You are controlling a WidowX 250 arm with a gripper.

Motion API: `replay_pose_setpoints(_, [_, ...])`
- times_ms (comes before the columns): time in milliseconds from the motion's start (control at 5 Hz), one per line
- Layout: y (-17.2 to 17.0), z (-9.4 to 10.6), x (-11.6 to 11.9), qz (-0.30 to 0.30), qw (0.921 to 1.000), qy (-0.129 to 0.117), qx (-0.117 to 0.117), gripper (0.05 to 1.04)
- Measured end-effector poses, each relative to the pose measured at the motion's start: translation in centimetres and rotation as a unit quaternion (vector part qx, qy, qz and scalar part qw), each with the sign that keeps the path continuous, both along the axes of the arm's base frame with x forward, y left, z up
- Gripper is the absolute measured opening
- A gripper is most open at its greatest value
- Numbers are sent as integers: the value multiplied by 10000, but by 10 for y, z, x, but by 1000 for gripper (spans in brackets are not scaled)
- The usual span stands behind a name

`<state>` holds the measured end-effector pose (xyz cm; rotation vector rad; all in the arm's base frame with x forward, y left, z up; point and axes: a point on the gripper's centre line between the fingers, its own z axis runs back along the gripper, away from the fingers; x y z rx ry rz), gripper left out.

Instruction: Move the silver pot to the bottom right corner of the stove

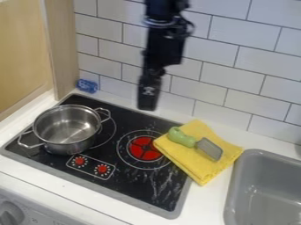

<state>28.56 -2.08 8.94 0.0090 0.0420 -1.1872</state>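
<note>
seen from where i stood in the room, the black gripper [147, 105] hung with its tip pointing down, in front of the white tiled wall [232, 72] and over the back edge of the black stove [132, 178] as i saw it. its grip state, released or clenched, could not be told from this position. the silver pot [66, 128] was located to the lower left of the gripper and apart from it, seated upright on the left part of the stove. one loop handle of the pot pointed up toward the gripper's side; the opposite handle pointed down and away from it. a round heating zone with a red centre [144, 148] was located below the gripper in the view. two red control knobs [91, 165] were set farther down and to the gripper's left, just beside the pot's lower edge. to the lower right of the gripper, a yellow cloth [192, 169] overlapped the stove's right edge, and a utensil with a green handle and a grey blade [210, 148] rested on the cloth. the grey sink [233, 189] was located farther right and lower. a small blue object [87, 85] stood well to the gripper's left, near the wall.
</note>
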Motion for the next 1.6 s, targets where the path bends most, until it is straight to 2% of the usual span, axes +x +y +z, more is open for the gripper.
replay_pose_setpoints(400, [26, 2, -33, 745, 9964, -399, 52, 999])
replay_pose_setpoints(600, [41, -1, -51, 1271, 9901, -571, -156, 999])
replay_pose_setpoints(800, [51, -13, -65, 1661, 9840, -622, -152, 999])
replay_pose_setpoints(1200, [68, -34, -78, 2007, 9764, -795, -68, 999])
replay_pose_setpoints(1600, [70, -49, -72, 1858, 9777, -975, -36, 999])
